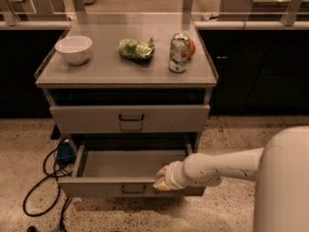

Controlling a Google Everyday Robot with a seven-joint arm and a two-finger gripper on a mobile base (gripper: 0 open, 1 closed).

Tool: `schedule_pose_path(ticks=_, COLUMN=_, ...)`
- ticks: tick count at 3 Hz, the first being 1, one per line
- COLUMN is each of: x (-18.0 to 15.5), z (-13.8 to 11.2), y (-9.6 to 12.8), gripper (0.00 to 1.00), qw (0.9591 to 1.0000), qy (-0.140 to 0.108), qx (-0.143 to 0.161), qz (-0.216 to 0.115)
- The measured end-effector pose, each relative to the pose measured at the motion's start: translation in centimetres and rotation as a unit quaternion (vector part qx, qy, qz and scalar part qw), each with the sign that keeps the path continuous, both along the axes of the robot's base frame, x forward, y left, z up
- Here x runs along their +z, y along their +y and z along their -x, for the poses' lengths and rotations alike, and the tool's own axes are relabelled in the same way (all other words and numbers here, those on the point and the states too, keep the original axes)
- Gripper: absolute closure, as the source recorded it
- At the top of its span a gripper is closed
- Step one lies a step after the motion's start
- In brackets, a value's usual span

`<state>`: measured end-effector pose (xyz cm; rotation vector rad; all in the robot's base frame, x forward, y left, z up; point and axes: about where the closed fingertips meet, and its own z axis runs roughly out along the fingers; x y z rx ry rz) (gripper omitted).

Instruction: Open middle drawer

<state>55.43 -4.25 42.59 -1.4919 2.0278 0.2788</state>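
The middle drawer [104,186] is the low grey metal drawer, pulled out toward me, its plain grey inside showing. Its small black loop handle [133,189] sits in the centre of the front. My gripper [161,182] is at the top edge of the drawer front, just right of the handle, touching or very near the edge. My white arm [217,167] reaches in from the right. Above it, the taller drawer [87,119] with a recessed plate below its handle is closed.
On the cabinet top [96,71] stand a white bowl [73,49], a green bag [136,48] and a can [179,52]. A black cable [41,190] and a blue plug [63,151] lie on the floor at the left. Dark counters stand behind.
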Motion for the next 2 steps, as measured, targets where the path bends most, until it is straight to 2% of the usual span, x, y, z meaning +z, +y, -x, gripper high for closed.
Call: schedule_pose_path(ticks=2, x=0.13, z=1.05, y=-0.24, gripper=1.0, qw=1.0, qy=0.0, qx=-0.002, qz=0.0)
